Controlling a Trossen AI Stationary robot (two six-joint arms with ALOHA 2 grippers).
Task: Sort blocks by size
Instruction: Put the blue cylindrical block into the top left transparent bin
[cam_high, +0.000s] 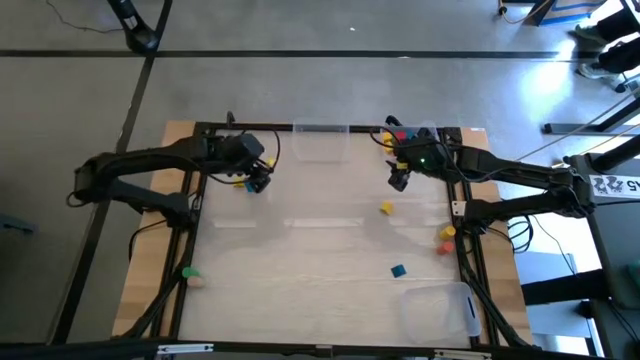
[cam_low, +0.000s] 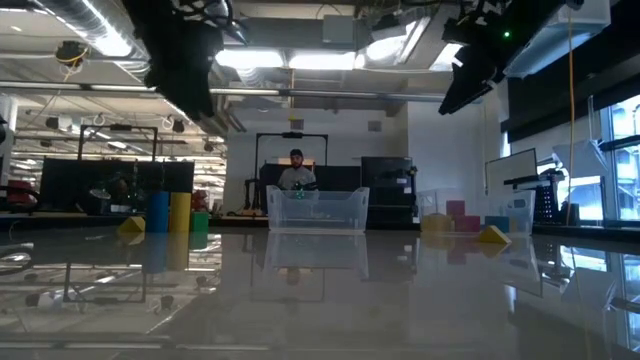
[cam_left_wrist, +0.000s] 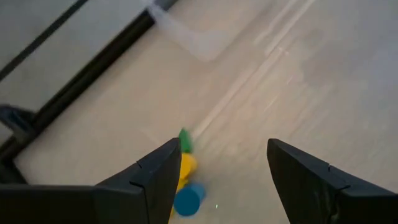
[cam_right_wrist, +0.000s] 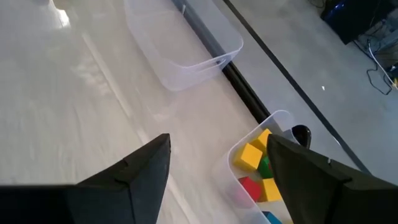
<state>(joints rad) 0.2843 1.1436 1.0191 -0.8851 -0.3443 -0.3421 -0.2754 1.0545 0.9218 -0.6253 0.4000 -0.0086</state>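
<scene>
— Blocks first: from above, where are they?

— Loose on the table (cam_high: 300, 290): a yellow block (cam_high: 386, 208) at about 2 o'clock from centre, an orange one (cam_high: 447, 233) at 3, a blue one (cam_high: 398, 270) at 4. A green block (cam_high: 190, 272) sits out on the edge at 8. The left gripper (cam_high: 258, 182) hangs at 10, the right gripper (cam_high: 399, 178) at 1.

— And the low view?

— Both grippers are up off the surface, a clear bin (cam_low: 317, 210) at the far edge, a person behind it.

— Wrist views?

— Left fingers (cam_left_wrist: 155, 174) wide apart, holding nothing; blue, yellow and green pieces lie just under them — barely visible from above. Right fingers (cam_right_wrist: 146, 165) equally spread, empty, over a corner bin (cam_right_wrist: 239, 149) already holding blocks.

— Risks?

— I'd judge the cluster under the left gripper: closing there could pinch two at once.
</scene>
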